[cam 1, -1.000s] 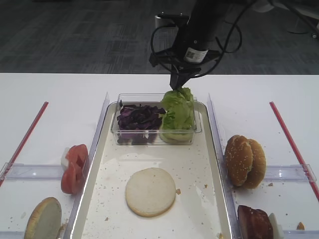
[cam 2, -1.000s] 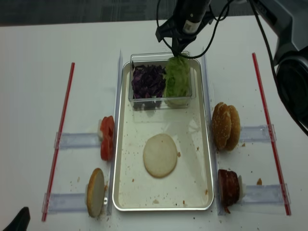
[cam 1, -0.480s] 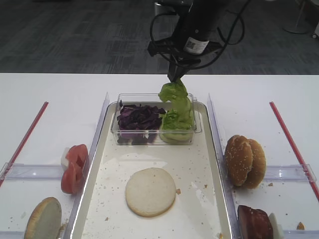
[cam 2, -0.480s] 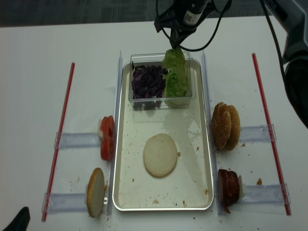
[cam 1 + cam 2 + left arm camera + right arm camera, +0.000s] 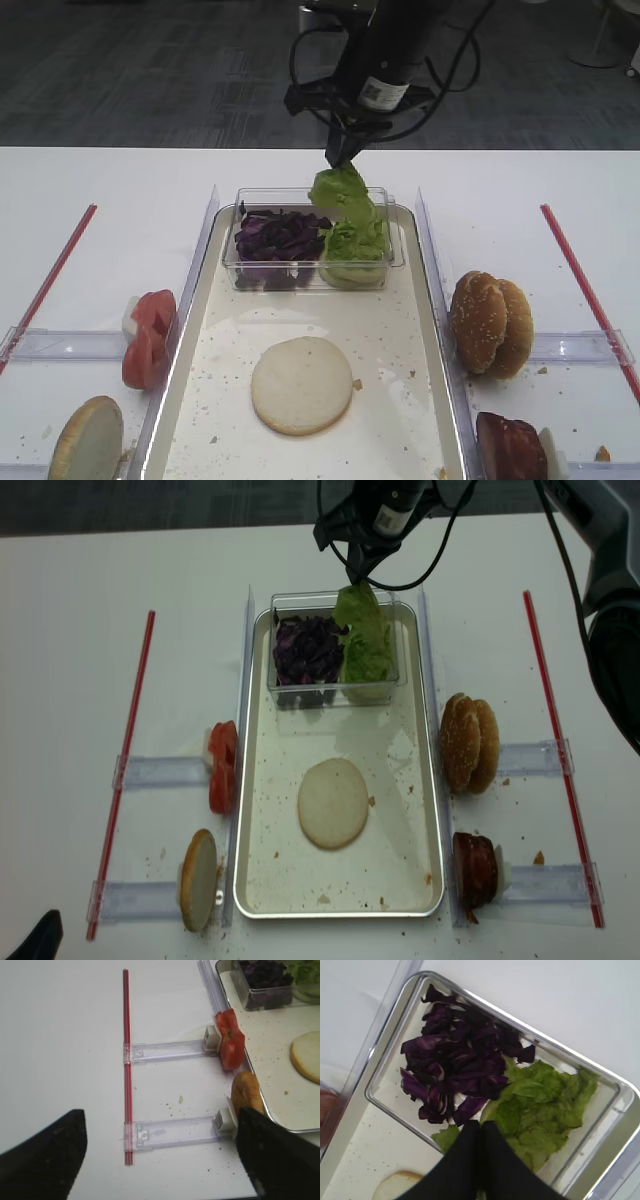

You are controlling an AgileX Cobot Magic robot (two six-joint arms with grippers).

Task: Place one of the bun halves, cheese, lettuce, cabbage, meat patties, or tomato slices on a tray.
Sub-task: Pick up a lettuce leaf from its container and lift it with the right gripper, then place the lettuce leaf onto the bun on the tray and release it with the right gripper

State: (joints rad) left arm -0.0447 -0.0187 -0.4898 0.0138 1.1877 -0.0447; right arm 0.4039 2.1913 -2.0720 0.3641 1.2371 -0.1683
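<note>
My right gripper [image 5: 338, 160] [image 5: 481, 1129] hangs over the clear tub, shut on a ruffled green lettuce leaf [image 5: 340, 190] [image 5: 356, 605] that dangles above the lettuce pile [image 5: 355, 245]. Purple cabbage [image 5: 275, 238] [image 5: 460, 1060] fills the tub's left half. A pale bun half [image 5: 301, 385] lies flat on the silver tray [image 5: 438, 330]. Tomato slices [image 5: 148, 335] and another bun half [image 5: 88, 440] stand left of the tray. Sesame bun halves [image 5: 490, 322] and meat patties [image 5: 510, 445] stand to its right. No cheese shows. My left gripper [image 5: 160, 1160] hovers open at the front left.
The clear tub [image 5: 232, 262] sits at the tray's far end. Clear plastic holder rails [image 5: 172, 1051] and two red strips [image 5: 50, 275] [image 5: 585, 285] lie on the white table on both sides.
The right gripper has risen and shifted slightly left, pulling the lettuce leaf up off the pile. Nothing else has moved.
</note>
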